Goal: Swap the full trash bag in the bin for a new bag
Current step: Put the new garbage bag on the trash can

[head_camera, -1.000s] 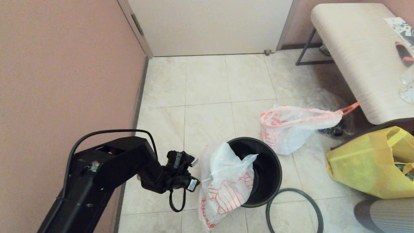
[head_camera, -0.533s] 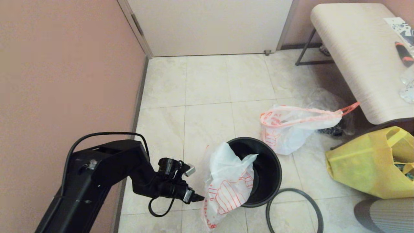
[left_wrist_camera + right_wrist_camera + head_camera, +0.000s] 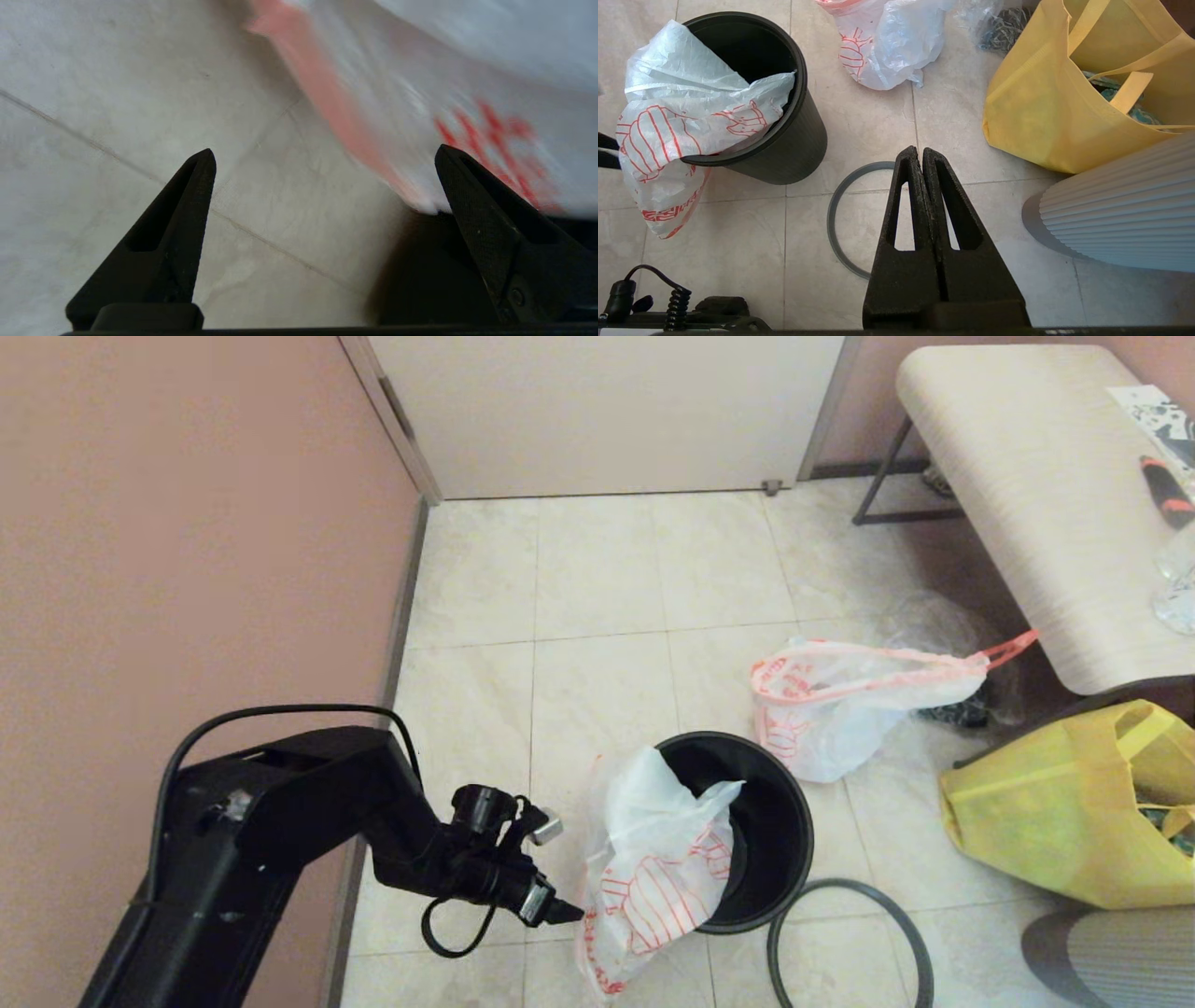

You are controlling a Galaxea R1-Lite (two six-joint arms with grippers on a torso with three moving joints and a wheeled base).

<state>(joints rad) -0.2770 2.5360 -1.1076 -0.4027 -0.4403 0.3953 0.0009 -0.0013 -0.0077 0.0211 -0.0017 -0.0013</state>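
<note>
The black bin [image 3: 777, 831] stands on the tiled floor. The new bag [image 3: 653, 868], white with orange-red drawing, hangs limp over the bin's left rim and down to the floor. The grey rim ring [image 3: 840, 883] lies flat on the floor beside the bin. My left gripper [image 3: 563, 913] is low at the bag's left side, open, one finger [image 3: 472, 196] against the bag [image 3: 420, 93] and the bin wall [image 3: 420, 266], nothing held. My right gripper [image 3: 920, 151] is shut and empty, hanging above the ring [image 3: 836, 219], right of the bin [image 3: 784, 140] and bag [image 3: 691, 116].
The bulging matching bag [image 3: 840, 705] lies behind the bin. A yellow bag [image 3: 1064, 812] sits at the right in front of a bench [image 3: 1027, 504]. A grey ribbed object [image 3: 1111, 952] is at the near right. A pink wall [image 3: 187, 523] runs close on the left.
My left arm has risen slightly and its gripper has turned and come toward the lower left side of the hanging bag. The bag, bin and ring have not moved.
</note>
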